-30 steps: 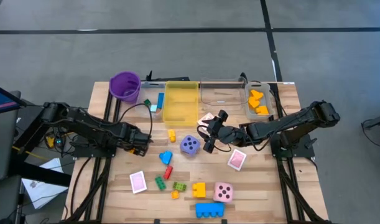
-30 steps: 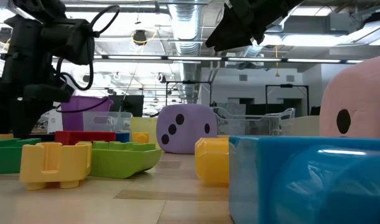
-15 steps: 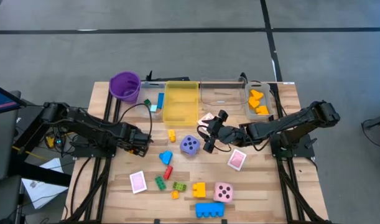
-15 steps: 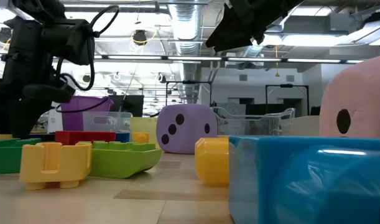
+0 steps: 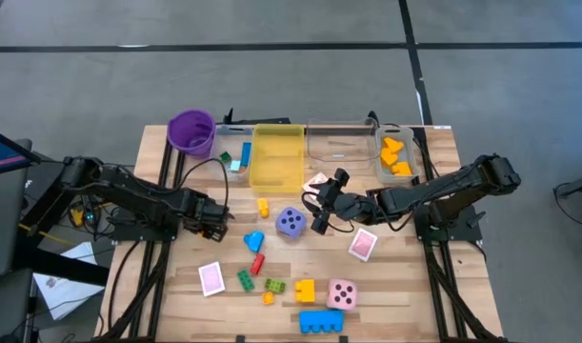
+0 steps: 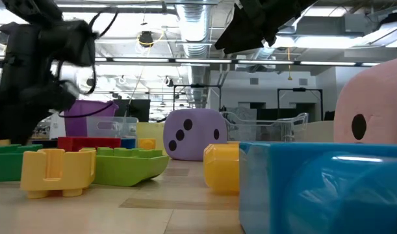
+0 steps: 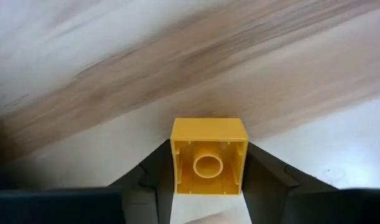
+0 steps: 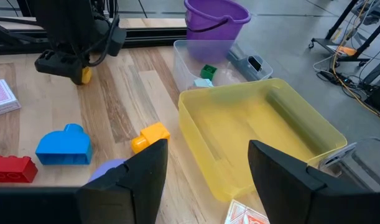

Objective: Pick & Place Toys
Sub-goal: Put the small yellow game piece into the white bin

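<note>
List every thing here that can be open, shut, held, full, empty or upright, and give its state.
Left gripper: shut on the yellow brick.
Right gripper: open, empty, above the table.
Yellow bin: empty.
Purple cup: upright.
Small clear bin: holds orange bricks.
Pink card: lying back up.

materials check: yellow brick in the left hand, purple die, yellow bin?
Yellow brick, gripped between the left hand fingers: hard moulded plastic, semi-gloss, hollow underside with a tube.
Purple die: looks like soft foam, matte, rounded corners; could be rubbery.
Yellow bin: thin translucent plastic, glossy; the table shows faintly through its walls.
</note>
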Robot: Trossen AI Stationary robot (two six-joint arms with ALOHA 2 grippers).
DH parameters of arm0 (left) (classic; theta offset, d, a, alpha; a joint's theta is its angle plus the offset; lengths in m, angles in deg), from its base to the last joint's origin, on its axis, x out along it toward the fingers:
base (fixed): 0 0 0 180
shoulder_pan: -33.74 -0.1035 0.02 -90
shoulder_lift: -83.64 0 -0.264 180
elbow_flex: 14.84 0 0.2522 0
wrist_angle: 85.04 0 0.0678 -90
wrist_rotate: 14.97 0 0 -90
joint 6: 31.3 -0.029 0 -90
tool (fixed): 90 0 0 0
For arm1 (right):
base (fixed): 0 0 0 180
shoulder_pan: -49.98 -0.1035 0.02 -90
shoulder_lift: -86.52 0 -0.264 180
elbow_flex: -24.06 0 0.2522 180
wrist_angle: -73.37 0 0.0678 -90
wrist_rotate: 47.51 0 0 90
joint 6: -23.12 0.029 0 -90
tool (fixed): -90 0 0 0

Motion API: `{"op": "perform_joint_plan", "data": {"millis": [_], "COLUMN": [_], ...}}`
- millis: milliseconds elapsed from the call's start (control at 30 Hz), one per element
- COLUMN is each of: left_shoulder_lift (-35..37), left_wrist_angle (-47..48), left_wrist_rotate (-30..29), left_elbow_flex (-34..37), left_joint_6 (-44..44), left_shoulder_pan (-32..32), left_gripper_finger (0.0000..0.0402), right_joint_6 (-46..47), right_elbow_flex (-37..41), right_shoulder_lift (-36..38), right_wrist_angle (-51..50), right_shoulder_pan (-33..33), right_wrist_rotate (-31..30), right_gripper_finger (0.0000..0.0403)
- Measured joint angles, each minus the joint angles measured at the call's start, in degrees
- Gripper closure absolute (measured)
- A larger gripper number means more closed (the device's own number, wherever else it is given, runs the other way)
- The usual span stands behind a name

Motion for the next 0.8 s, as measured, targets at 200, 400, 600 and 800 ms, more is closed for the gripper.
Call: {"op": "perform_joint_plan", "data": {"millis": [200,400,600,800], "left_shoulder_lift": [5.10,10.34,13.08,12.40], "left_wrist_angle": [-8.75,-23.99,-39.21,-43.25], "left_wrist_rotate": [-4.19,-21.33,-42.34,-47.50], "left_elbow_flex": [-0.46,-0.51,-0.56,-0.58], "left_joint_6": [-0.71,-10.64,-27.60,-37.54], "left_shoulder_pan": [0.00,-0.02,-3.11,-13.13], "left_gripper_finger": [0.0264,0.0266,0.0266,0.0267], "right_joint_6": [0.00,0.00,0.00,0.00], "right_elbow_flex": [0.00,0.00,0.00,0.00], "right_shoulder_lift": [0.00,0.00,-0.02,0.00], "right_wrist_angle": [0.01,0.09,0.35,0.44], "right_shoulder_pan": [0.00,0.01,0.02,0.04], "right_wrist_rotate": [0.00,0.00,0.00,-0.01], "right_gripper_finger": [0.0186,0.0186,0.0186,0.0186]}}
